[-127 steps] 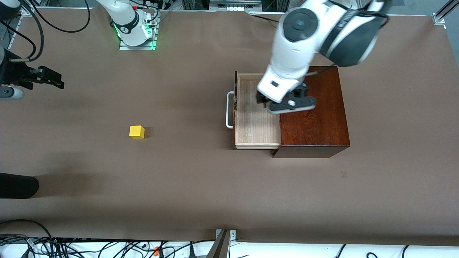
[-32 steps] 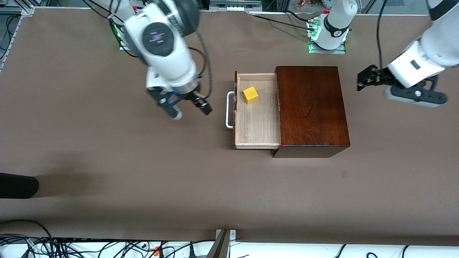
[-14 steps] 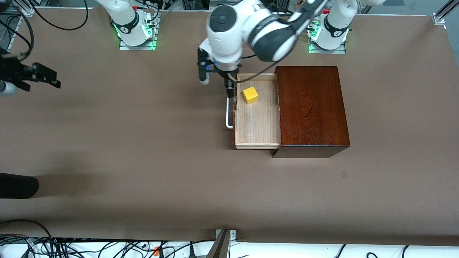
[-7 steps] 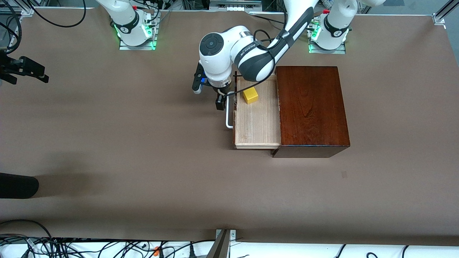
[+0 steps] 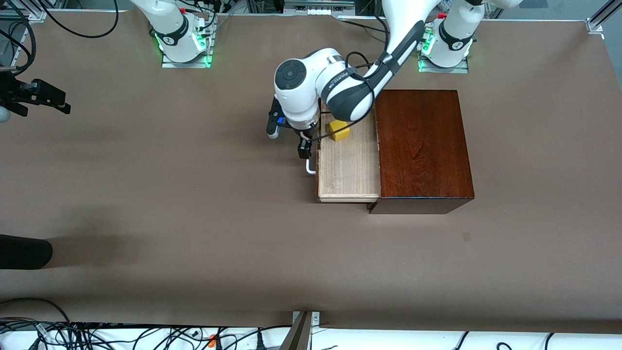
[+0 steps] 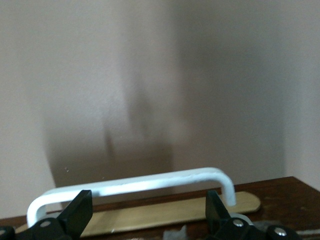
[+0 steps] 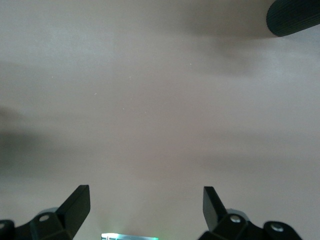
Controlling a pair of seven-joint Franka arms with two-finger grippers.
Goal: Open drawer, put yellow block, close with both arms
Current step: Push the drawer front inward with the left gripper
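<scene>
The drawer stands pulled out of the dark mahogany box, toward the right arm's end of the table. The yellow block lies in it, partly covered by the left arm's wrist. My left gripper is open at the drawer's front, by the white handle. In the left wrist view its fingers stand apart along the handle bar, not touching it. My right gripper is open and empty, waiting at the right arm's end of the table.
A black rounded object lies at the table's edge at the right arm's end and shows in the right wrist view. Cables run along the table edge nearest the front camera. Both arm bases glow green.
My left gripper has come down from over the drawer's farther corner to the handle, moving toward the right arm's end of the table. The right gripper has barely shifted. The block has gone from the table into the drawer; the drawer has not moved.
</scene>
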